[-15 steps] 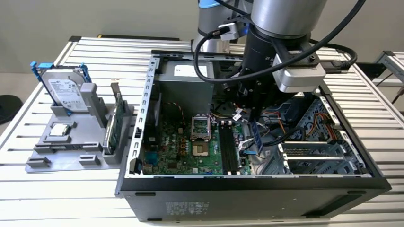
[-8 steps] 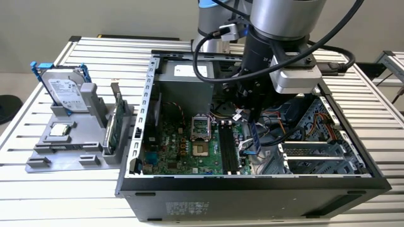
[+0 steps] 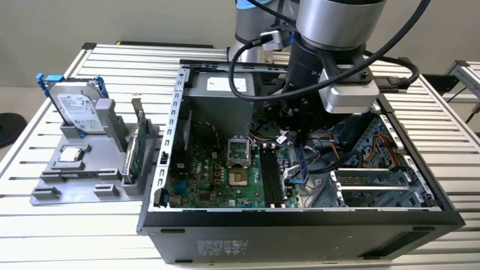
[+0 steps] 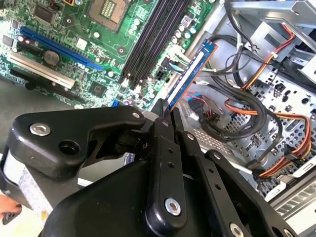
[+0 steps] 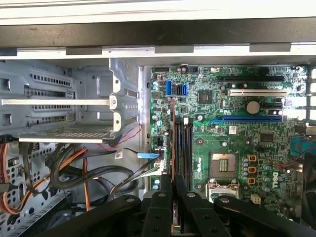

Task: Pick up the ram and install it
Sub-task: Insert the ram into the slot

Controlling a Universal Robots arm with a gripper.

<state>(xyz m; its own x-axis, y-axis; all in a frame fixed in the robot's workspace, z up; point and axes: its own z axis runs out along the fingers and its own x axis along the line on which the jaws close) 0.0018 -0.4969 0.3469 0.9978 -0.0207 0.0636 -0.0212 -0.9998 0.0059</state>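
While the black fingers point(image 4: 159, 112) pinch the slim, flat ram point(image 4: 190, 74), it hangs near the long dark slots point(image 4: 153, 39).

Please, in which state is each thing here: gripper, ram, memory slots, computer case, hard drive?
ram, held in the gripper, not seated
gripper, shut on the ram
memory slots, empty
computer case, open, side off
hard drive, standing upright beside the computer case

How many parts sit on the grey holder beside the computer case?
3: a hard drive upright at the far end, a square chip flat in front of it, a green card on edge beside the case. Others may be hidden.
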